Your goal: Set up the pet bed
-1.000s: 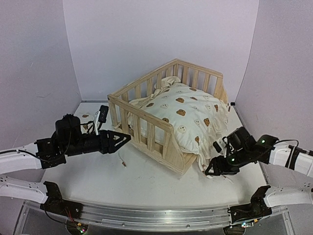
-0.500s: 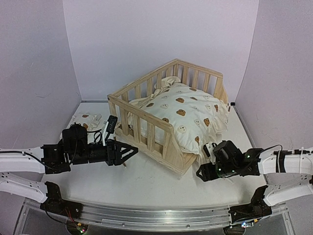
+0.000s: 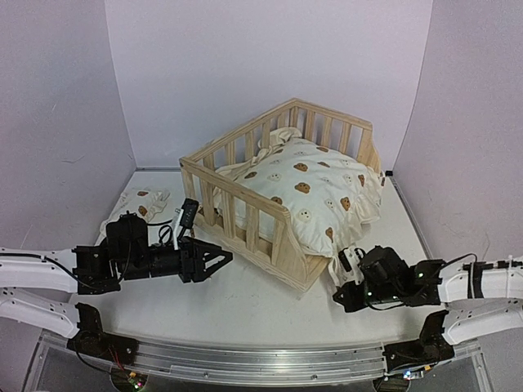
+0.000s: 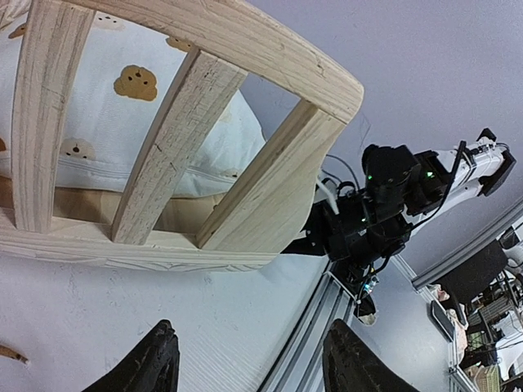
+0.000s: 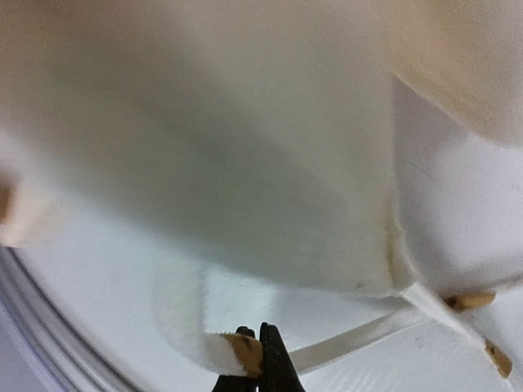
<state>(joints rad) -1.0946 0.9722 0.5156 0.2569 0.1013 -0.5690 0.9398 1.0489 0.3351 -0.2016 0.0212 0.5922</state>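
The pet bed's pine frame (image 3: 231,190) stands mid-table with the cream bear-print cushion (image 3: 315,184) lying in it, its front right corner hanging over the open side. The small matching pillow (image 3: 140,202) lies on the table to the left. My right gripper (image 3: 341,296) is low at that hanging corner. In the right wrist view the right gripper (image 5: 257,363) is shut on a cushion tie (image 5: 221,351), under the blurred cushion (image 5: 245,163). My left gripper (image 3: 222,260) is open and empty, just off the frame's front left corner (image 4: 261,212). Its dark fingertips (image 4: 155,363) hover over bare table.
Purple walls close in the back and both sides. A metal rail (image 3: 245,359) runs along the near edge, between the arm bases. The brown end of a fabric tie lies on the table near the left gripper. The right arm (image 4: 384,208) shows beyond the frame corner.
The right gripper has slid left to the cushion's hanging corner and shut on a tie. The left arm has moved right and lower towards the frame's front corner, still open.
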